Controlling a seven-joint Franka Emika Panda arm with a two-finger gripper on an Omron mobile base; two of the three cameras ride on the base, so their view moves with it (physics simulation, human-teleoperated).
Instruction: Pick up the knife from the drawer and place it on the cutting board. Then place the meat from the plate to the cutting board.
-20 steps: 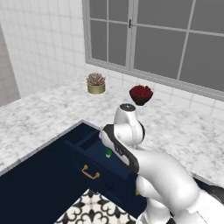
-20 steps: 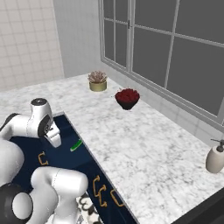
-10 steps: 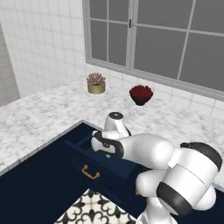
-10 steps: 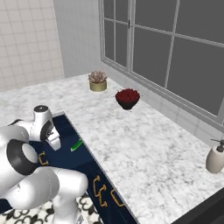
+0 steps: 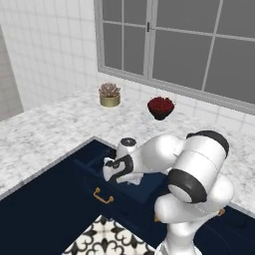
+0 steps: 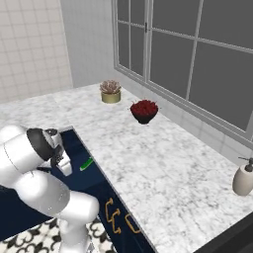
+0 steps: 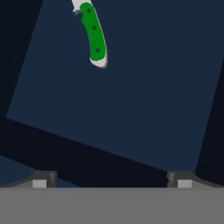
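Hovering over the open navy drawer [image 7: 131, 96], the fingers [image 7: 39, 180] stand spread wide and empty, with the green-handled knife [image 7: 94, 35] lying on the drawer floor well apart from them.

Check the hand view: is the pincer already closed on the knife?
No, the knife lies on the drawer floor, well apart from the open pincer.

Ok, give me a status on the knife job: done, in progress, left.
Done: the drawer stands open, with the knife lying on its floor. In progress: the hand hovers open above the drawer, the green handle ahead of its fingertips, not gripped. Left: grasping the knife, carrying it to the cutting board, then moving the meat from the plate.
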